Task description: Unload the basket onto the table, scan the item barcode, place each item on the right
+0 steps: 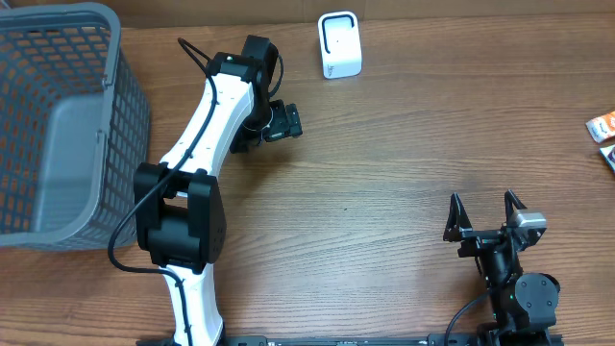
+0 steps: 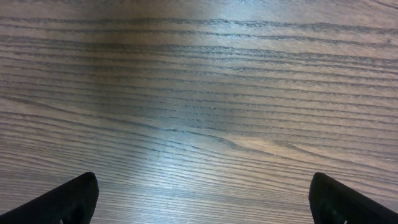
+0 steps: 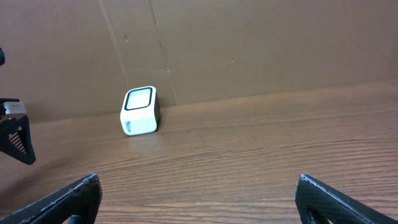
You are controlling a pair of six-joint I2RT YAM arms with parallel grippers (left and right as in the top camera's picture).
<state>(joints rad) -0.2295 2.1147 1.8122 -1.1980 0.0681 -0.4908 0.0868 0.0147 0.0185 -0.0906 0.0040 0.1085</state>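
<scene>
Far right of the wide-open, empty right hand (image 1: 482, 198) lies the orange packet (image 1: 602, 124).

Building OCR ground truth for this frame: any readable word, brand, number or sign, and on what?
Readable text: none in any view.
white scanner: faint mark low on its front, too small to read.
orange packet: printing blurred, unreadable.
second packet: cut off at the picture edge, unreadable.
gray basket: no label visible.
</scene>
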